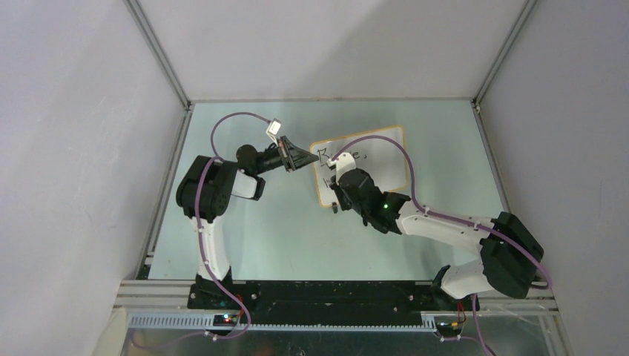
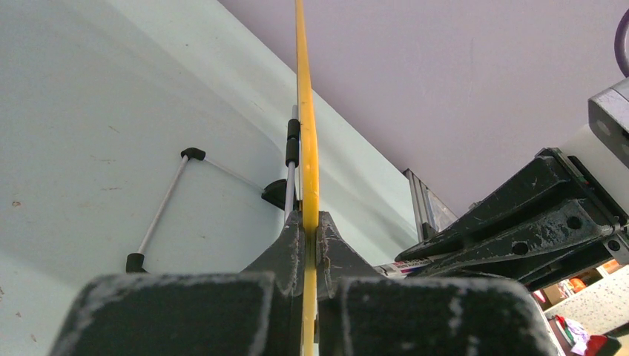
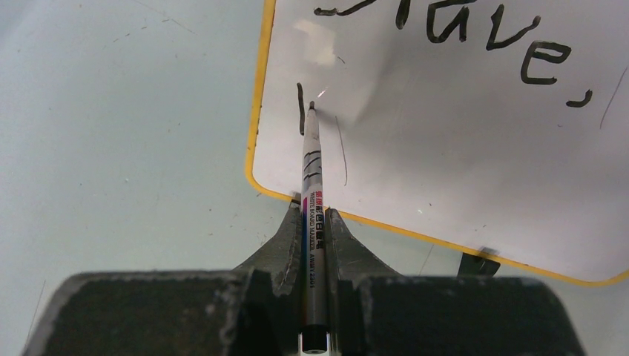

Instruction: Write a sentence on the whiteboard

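My left fingers (image 2: 305,222) are clamped on the yellow edge of the whiteboard (image 2: 304,111). That view looks straight along the frame, so the board shows as one thin line running up from my fingertips. Just left of it is the board's wire stand (image 2: 165,204), its black feet on the pale surface (image 2: 89,133).

From above, the whiteboard (image 1: 378,159) sits toward the far side of the surface (image 1: 245,237), a little right of the middle. My left fingers (image 1: 308,159) hold its left edge and my right fingers (image 1: 335,178) are at its near left corner. I cannot tell how far it leans back.

My right fingers (image 3: 314,215) are pressed together on a marker (image 3: 313,185), which runs straight out between them. Its tip touches the whiteboard (image 3: 445,148) near the lower left corner. Just left of the tip is a short black upright stroke (image 3: 300,107).

The sentence (image 3: 482,30) runs along the top of the board. I can read "ave," there, and the letters before it are cut off by the edge of the view. A black clip foot (image 3: 475,263) sticks out under the board's near edge.
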{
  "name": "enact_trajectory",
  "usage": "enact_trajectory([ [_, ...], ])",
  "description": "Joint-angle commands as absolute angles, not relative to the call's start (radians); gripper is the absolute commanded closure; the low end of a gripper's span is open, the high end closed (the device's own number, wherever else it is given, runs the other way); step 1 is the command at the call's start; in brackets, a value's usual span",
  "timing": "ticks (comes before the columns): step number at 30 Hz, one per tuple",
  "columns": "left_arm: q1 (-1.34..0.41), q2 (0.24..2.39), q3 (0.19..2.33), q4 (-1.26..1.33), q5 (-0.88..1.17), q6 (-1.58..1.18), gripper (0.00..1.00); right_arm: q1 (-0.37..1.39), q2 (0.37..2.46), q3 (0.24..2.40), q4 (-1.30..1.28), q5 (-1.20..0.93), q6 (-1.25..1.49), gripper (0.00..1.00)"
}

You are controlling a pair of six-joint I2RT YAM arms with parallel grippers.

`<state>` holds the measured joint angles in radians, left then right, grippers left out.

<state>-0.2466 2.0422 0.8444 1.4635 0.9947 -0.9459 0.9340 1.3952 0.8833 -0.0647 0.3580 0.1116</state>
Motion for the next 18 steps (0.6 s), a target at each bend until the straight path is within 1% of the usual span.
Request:
enact_trajectory([
  [1,-0.261,2.036,0.862,1.525,1.024,-0.953,1.0,0.935,1.396,0.927,-0.073,0.351,0.108,1.0],
  [18,-0.262,2.037,0.863,1.526,1.025,-0.951,1.0,0.939,1.406,0.927,-0.068,0.33,0.092,1.0],
])
